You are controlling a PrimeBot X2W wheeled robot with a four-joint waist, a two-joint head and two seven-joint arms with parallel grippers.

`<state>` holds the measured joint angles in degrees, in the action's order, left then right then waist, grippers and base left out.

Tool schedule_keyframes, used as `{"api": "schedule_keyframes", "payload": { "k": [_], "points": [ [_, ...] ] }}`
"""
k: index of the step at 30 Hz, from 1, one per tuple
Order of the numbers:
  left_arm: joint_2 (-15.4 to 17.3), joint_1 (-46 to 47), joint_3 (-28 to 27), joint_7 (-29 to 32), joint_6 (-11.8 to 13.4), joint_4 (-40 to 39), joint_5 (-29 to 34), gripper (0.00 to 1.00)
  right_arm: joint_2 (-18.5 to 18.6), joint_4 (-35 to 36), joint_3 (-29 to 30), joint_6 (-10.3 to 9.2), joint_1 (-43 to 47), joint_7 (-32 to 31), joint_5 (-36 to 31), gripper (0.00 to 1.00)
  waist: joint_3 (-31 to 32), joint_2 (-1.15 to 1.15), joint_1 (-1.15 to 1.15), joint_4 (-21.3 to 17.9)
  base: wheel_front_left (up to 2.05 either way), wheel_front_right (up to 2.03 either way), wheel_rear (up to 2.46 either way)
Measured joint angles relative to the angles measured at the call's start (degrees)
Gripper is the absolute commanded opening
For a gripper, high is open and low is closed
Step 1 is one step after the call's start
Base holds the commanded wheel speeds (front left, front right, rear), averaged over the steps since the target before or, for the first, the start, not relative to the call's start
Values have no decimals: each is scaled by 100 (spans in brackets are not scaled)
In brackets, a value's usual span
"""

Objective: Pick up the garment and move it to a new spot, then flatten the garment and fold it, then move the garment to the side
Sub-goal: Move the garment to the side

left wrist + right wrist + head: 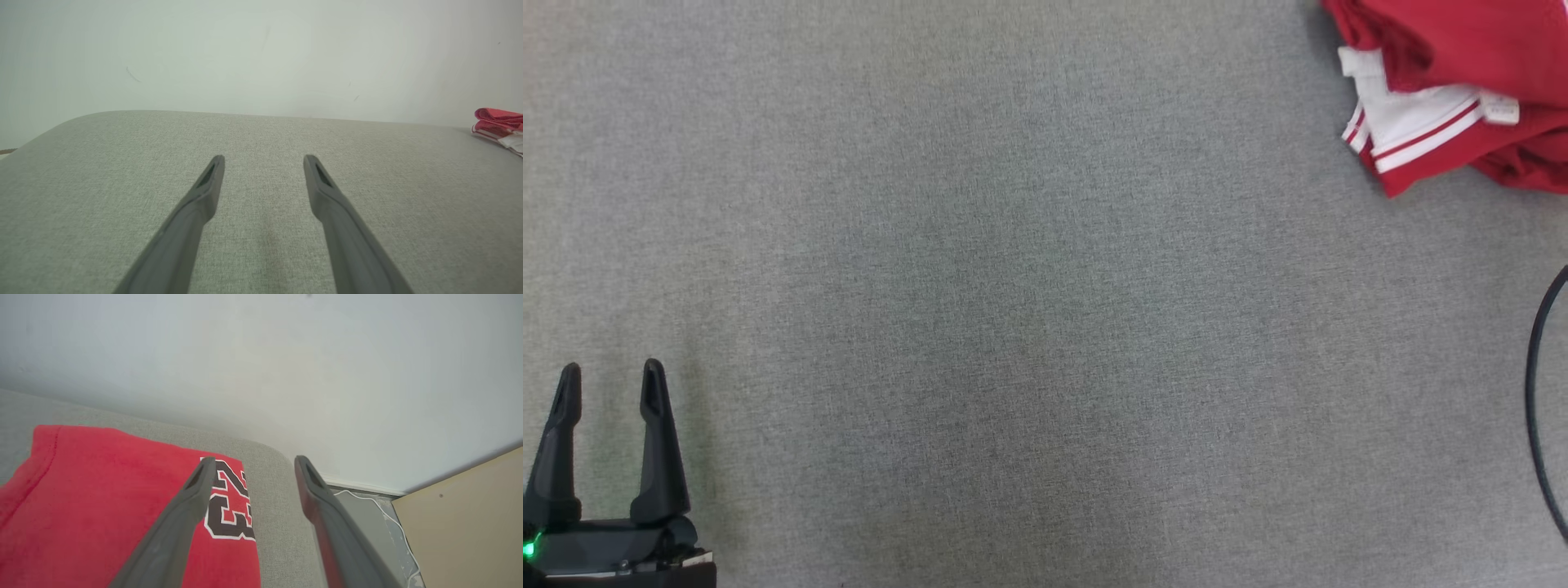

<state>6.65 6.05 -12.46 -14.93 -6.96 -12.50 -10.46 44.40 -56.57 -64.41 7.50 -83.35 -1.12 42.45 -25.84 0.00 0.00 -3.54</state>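
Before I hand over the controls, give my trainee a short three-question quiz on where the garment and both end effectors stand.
1. True or false: the left end effector is shut on the red garment.
2. In the head view, the garment lies at the: A) lower left; B) centre; C) upper right.
3. Fill the gap: the right end effector has its jaws ___, gripping nothing.
Key: 1 false, it is open over the bare grey surface; 2 C; 3 open.
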Motion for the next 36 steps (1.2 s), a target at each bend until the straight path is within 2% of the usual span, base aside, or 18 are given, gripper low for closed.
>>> {"api": "schedule_keyframes", "payload": {
  "k": [9,16,18,21,31,36],
  "points": [
    [-175,-34,-19,0,2,186,-52,100,-467,71,658,0,342,1271,705,100,338,0,0,-14,0,0,0],
    [-286,-143,-45,0,53,356,-60,100,-921,315,1098,0,1006,1599,958,100,752,0,-1,-44,0,0,0],
    [-302,-147,-51,0,60,410,-60,100,-1069,471,1437,0,1184,1607,947,100,871,0,0,-60,0,0,0],
    [-327,-162,-70,0,98,449,-81,100,-1282,811,2013,0,1486,1625,614,100,1039,0,-1,-84,0,0,0],
    [-365,-295,-52,0,127,487,-102,100,-2171,1954,3883,0,3273,1625,-806,100,1492,0,-1,-113,0,0,0],
    [-371,-369,-48,0,149,472,-119,100,-2565,2571,4500,0,4086,1625,-1459,100,1612,-1,-1,-79,0,0,0]
  ]
}}
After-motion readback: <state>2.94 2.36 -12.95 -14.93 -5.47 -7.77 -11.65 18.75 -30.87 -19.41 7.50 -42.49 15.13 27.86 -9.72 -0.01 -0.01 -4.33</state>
